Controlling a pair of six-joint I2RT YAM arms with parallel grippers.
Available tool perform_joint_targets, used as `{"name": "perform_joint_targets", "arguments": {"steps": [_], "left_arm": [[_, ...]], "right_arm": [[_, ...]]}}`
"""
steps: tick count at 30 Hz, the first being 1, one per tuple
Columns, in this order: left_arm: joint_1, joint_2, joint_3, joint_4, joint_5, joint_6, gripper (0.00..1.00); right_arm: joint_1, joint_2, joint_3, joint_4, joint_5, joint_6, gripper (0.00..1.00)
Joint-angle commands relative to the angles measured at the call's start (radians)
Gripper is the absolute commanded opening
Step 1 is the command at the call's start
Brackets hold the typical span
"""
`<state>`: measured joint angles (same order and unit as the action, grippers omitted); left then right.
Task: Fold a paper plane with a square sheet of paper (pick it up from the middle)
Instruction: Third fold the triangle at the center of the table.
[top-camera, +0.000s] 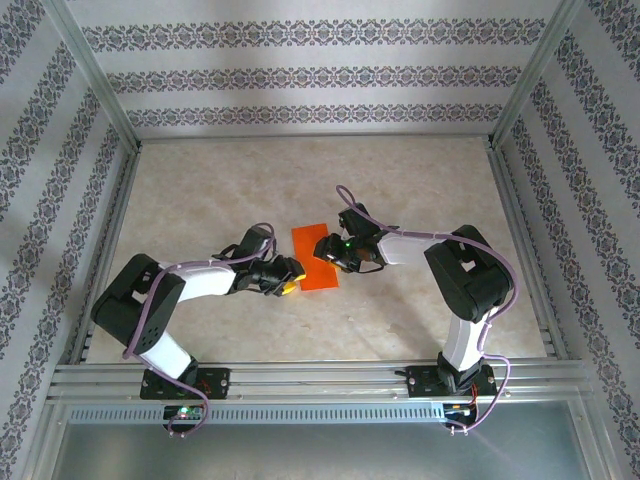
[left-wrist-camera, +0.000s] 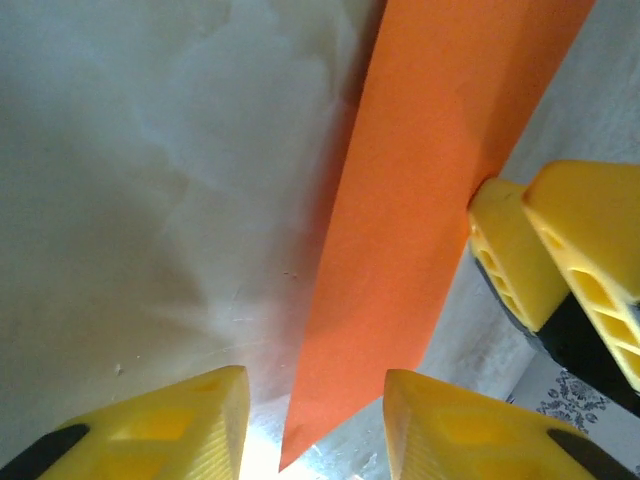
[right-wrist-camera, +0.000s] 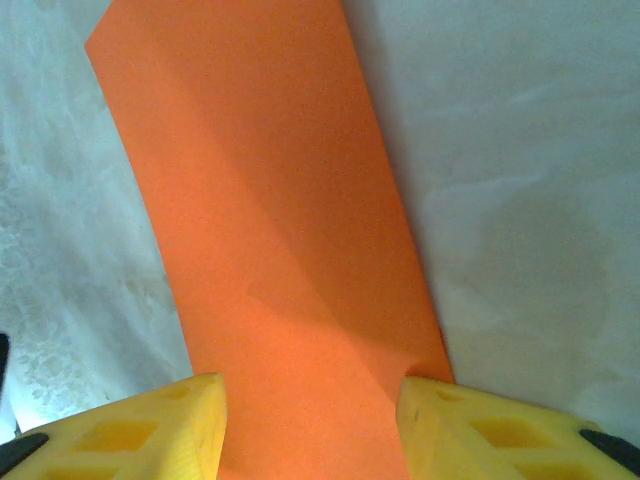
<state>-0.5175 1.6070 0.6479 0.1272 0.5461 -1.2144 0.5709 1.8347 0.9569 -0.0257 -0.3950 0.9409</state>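
Observation:
The square sheet of paper (top-camera: 305, 243) is bright orange-red and lies on the table as a long rectangle about half as wide as it is long. My right gripper (top-camera: 329, 250) is low over its right long edge. In the right wrist view the sheet (right-wrist-camera: 270, 220) runs between the open yellow fingers of that gripper (right-wrist-camera: 312, 425), and the right fingertip (right-wrist-camera: 470, 420) touches the paper's edge. My left gripper (top-camera: 289, 277) is at the sheet's near left corner. In the left wrist view that corner of the sheet (left-wrist-camera: 430, 180) points down between the left gripper's (left-wrist-camera: 315, 420) parted fingers, and neither finger touches it.
Pale marbled tabletop (top-camera: 400, 180) stretches all round the sheet. Aluminium frame rails (top-camera: 300, 378) and patterned walls close it in. In the left wrist view the right gripper's yellow fingers (left-wrist-camera: 560, 240) stand against the paper's far edge, close to my left fingers.

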Motion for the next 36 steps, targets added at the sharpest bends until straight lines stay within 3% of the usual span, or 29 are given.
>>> {"name": "perform_joint_targets", "arguments": {"steps": [1, 22, 29, 36], "left_arm": [[-0.015, 0.016, 0.008, 0.061, 0.005, -0.025, 0.36], [0.003, 0.044, 0.078, -0.006, 0.025, 0.084, 0.31], [0.016, 0.069, 0.089, 0.006, 0.027, 0.074, 0.29], [0.031, 0.091, 0.095, 0.019, 0.023, 0.034, 0.21]], "right_arm": [[-0.009, 0.047, -0.042, -0.073, 0.018, 0.005, 0.54], [-0.022, 0.047, -0.042, -0.082, 0.007, -0.011, 0.53], [-0.024, 0.046, -0.043, -0.08, 0.002, -0.019, 0.52], [-0.025, 0.022, -0.054, -0.052, -0.008, -0.041, 0.52]]}}
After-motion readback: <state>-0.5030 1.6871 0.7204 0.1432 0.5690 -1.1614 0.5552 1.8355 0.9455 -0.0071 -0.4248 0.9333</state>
